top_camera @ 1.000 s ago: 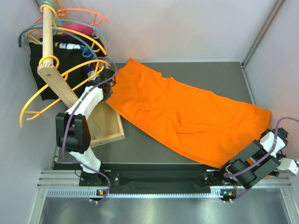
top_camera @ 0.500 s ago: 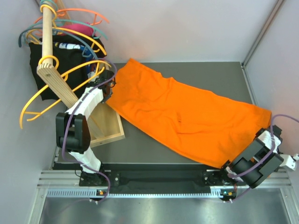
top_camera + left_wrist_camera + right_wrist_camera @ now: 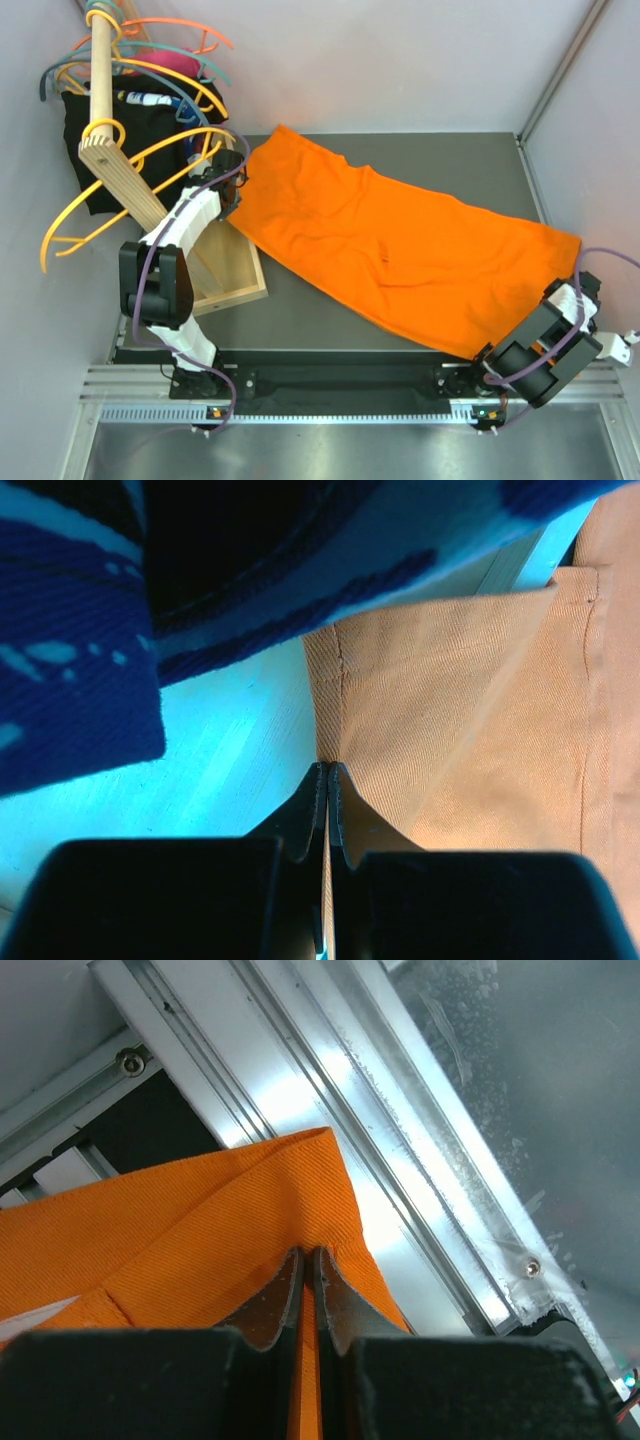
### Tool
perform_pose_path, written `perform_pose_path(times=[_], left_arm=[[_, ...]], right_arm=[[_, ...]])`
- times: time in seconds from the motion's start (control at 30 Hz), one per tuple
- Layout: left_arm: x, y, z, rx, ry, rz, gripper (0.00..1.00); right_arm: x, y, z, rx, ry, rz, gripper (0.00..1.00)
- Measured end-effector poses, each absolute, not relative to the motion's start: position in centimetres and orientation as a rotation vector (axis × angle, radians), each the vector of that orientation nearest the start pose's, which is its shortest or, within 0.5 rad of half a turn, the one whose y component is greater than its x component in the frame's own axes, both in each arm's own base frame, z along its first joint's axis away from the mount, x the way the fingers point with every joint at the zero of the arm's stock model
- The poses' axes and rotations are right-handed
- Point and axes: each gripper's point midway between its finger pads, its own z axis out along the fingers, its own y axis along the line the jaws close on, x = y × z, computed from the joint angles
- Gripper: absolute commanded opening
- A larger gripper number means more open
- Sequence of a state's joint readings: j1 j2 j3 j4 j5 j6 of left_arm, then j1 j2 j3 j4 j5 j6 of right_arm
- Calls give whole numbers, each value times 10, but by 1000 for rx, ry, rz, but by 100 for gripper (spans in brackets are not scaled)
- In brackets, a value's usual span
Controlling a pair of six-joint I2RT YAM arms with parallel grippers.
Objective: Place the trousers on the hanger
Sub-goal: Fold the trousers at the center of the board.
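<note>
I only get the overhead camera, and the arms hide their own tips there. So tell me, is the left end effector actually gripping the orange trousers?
Observer: Yes. In the left wrist view the left end effector is shut on a seamed edge of the trousers, with the fabric pinched between its fingertips.
Operator: Good. And the right one, down by the near right corner?
Observer: The right wrist view shows the right end effector shut as well, clamped on a folded corner of the same orange fabric.
</note>
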State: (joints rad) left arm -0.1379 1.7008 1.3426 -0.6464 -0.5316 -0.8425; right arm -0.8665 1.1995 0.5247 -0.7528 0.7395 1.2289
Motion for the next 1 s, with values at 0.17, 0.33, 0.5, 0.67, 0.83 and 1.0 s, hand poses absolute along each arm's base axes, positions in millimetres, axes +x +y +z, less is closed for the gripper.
perform_pose_path(times=[0.17,0.33,0.5,0.67,0.83,1.0], left_arm=[[415,4,127,-1003,2183,243,0],[415,2,127,-1002,2191,228,0],[414,1,131,-1008,2202,221,0],[416,-1,136,-1023,2218,205,0],[429,-8,138,-1023,2229,165,0],[445,-16,139,-1024,2235,117,0]], right_arm=[[53,-191,31,-2821,-1654,1112,0],[94,-188,56,-2807,-1977,1000,0],[124,-183,81,-2756,-2212,871,0],[142,-174,109,-2607,-2468,867,0],[192,-178,153,-2428,-2818,870,0],[252,-185,168,-2178,-3071,883,0]])
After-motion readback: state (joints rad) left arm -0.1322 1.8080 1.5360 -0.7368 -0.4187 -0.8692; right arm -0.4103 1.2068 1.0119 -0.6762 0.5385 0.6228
